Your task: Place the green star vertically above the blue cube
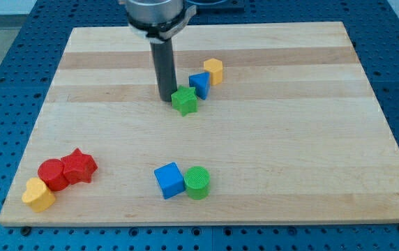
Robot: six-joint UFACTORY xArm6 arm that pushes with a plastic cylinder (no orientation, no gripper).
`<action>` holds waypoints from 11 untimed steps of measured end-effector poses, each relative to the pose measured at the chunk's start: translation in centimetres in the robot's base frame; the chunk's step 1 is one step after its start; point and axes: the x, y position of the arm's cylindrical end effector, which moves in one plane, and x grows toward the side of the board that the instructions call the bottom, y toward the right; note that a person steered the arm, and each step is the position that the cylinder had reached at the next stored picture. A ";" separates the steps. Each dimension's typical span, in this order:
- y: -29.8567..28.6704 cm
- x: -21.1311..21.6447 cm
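Note:
The green star [184,101] lies on the wooden board [290,139], above the middle of the view. My tip [166,97] is right at the star's left side, touching or nearly touching it. The blue cube [169,180] sits near the view's bottom, below the star and slightly to its left. A blue triangular block [200,84] touches the star's upper right.
A yellow block [213,70] sits just right of and above the blue triangular block. A green cylinder [197,183] touches the blue cube's right side. At the bottom left are a red cylinder [52,173], a red star [79,166] and a yellow heart-like block [38,194].

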 end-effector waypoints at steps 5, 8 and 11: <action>7.2 -6.9; 3.0 -0.8; -1.6 3.1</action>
